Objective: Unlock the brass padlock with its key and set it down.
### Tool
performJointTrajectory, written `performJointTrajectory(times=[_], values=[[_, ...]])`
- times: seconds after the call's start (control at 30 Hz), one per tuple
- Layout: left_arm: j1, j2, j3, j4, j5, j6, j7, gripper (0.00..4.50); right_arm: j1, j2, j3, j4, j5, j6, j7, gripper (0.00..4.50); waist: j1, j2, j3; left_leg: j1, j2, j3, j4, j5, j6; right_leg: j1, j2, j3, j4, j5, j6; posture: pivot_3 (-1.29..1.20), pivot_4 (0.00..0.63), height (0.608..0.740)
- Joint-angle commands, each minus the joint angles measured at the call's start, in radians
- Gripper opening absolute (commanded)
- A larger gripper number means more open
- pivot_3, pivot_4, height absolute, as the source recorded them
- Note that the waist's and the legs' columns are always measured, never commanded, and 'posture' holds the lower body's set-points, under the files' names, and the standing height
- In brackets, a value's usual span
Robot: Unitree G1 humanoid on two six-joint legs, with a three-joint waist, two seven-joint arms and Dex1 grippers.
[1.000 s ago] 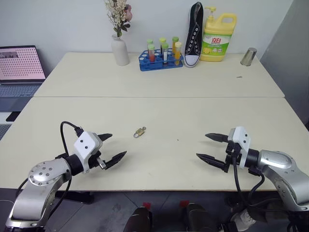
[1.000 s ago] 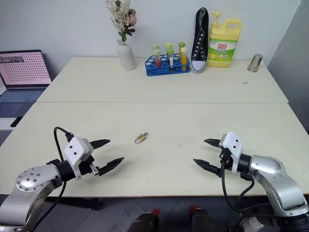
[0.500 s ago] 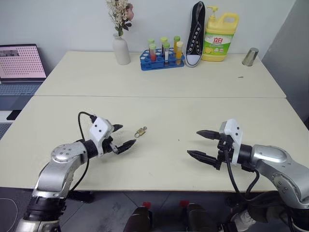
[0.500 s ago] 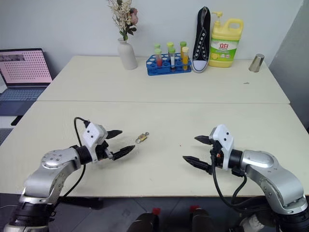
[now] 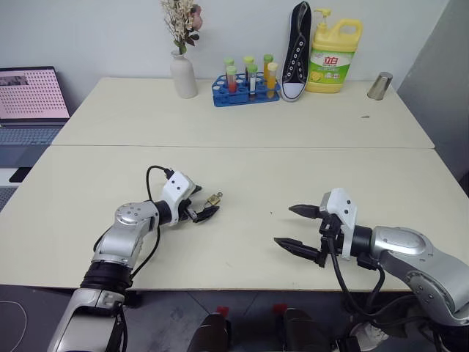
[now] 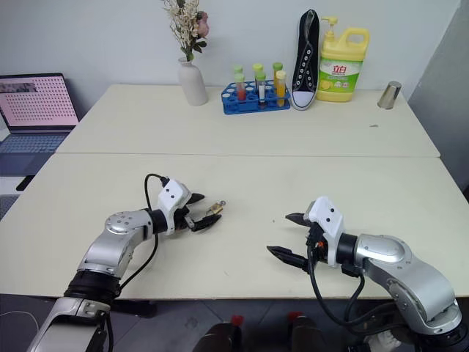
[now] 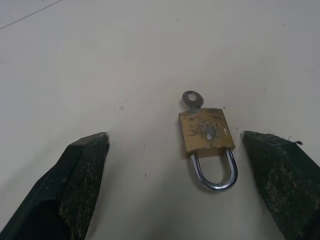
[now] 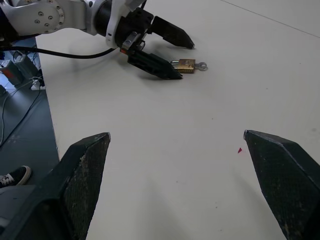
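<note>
We see the left gripper [image 5: 203, 207] low over the cream table [image 5: 242, 132], its two black fingers spread wide with nothing between them but the brass padlock [image 7: 207, 131], which lies flat on the tabletop, untouched. The padlock's silvery shackle [image 7: 216, 170] points back toward the wrist, and a small key [image 7: 192, 99] sticks out of the body's far end. Nothing stands between the fingers and the lock. The left arm reaches forward and inward, forearm close to the table. Well apart to the right, the right gripper [image 5: 294, 227] hovers above bare table, fingers equally wide and empty, pointing toward the left one. Along the far edge stand a white vase of dried flowers [image 5: 182, 70], a blue rack of tubes [image 5: 245, 86], an upright black sneaker [image 5: 295, 51], a yellow detergent bottle [image 5: 334, 57] and a metal cup [image 5: 379, 86]; a laptop [image 5: 31, 95] sits far left.
</note>
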Motion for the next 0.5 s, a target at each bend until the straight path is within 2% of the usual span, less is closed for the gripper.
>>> performJointTrajectory(times=[0.03, 0.1, 0.2, 0.5], values=[[-0.026, -0.012, -0.025, 0.036, 0.029, -0.002, -0.011, 4.50, -0.019, 0.000, -0.010, -0.042, 0.009, 0.006, -0.014, 4.48, 0.000, 0.000, 0.000, 0.000, 0.000, 0.000, 0.000, 0.000, 0.000, 0.000, 0.000, 0.000, 0.000, 0.000, 0.000, 0.00, 0.150, 0.740], [-0.030, -0.013, -0.035, 0.043, 0.037, 0.005, -0.020, 4.50, -0.024, 0.002, -0.011, -0.048, 0.016, 0.014, -0.020, 4.48, 0.000, 0.000, 0.000, 0.000, 0.000, 0.000, 0.000, 0.000, 0.000, 0.000, 0.000, 0.000, 0.000, 0.000, 0.000, 0.00, 0.150, 0.740], [-0.048, -0.015, -0.054, 0.067, 0.069, 0.009, -0.006, 3.92, -0.032, 0.003, -0.012, -0.048, 0.024, 0.021, -0.025, 4.50, 0.003, 0.000, -0.001, 0.000, 0.000, 0.000, 0.000, 0.000, 0.000, 0.001, 0.000, 0.000, 0.000, 0.000, 0.000, 0.00, 0.150, 0.740], [-0.025, 0.011, -0.081, 0.024, 0.081, 0.093, -0.030, 1.23, -0.045, 0.010, -0.020, -0.047, 0.032, 0.028, -0.029, 4.50, 0.001, 0.000, -0.003, 0.002, 0.000, 0.000, 0.001, 0.000, 0.000, 0.002, 0.000, 0.000, 0.001, 0.000, 0.001, 0.00, 0.150, 0.740]])
